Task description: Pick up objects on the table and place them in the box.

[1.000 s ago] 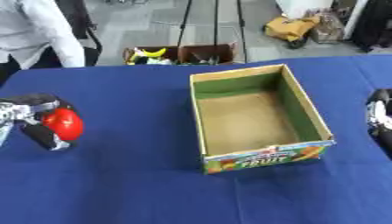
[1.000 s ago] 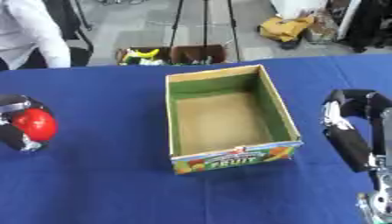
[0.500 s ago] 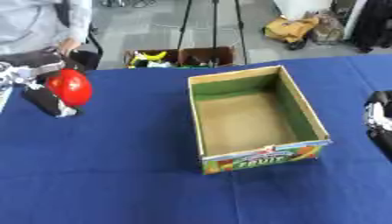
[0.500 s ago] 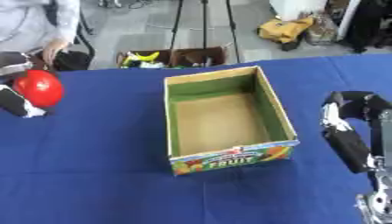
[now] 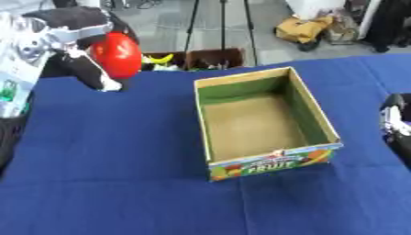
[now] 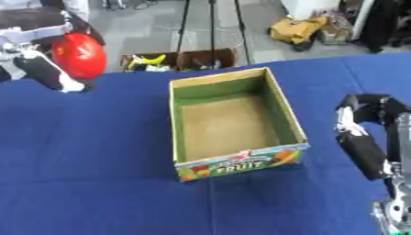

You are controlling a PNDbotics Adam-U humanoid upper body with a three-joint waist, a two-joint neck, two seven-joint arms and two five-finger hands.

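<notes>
A shiny red round object [image 5: 116, 55] is held in my left hand [image 5: 76, 50], high above the table's far left corner; the fingers curl round it. An open cardboard box [image 5: 265, 158] with a green inner wall and a "FRUIT" print on its front stands in the middle of the blue table, with nothing inside. The held object hangs up and to the left of the box, apart from it. My right hand [image 6: 365, 133] hovers above the table's right edge, fingers curled, with nothing in it.
The blue table [image 5: 120, 174] stretches wide on the left and front of the box. Beyond its far edge, on the floor, stand a low crate [image 5: 189, 59] with yellow items, tripod legs and a brown bag [image 5: 309, 27].
My left hand has lifted the red object from the table's left side and carried it upward and rightward. The right hand has stayed where it was.
</notes>
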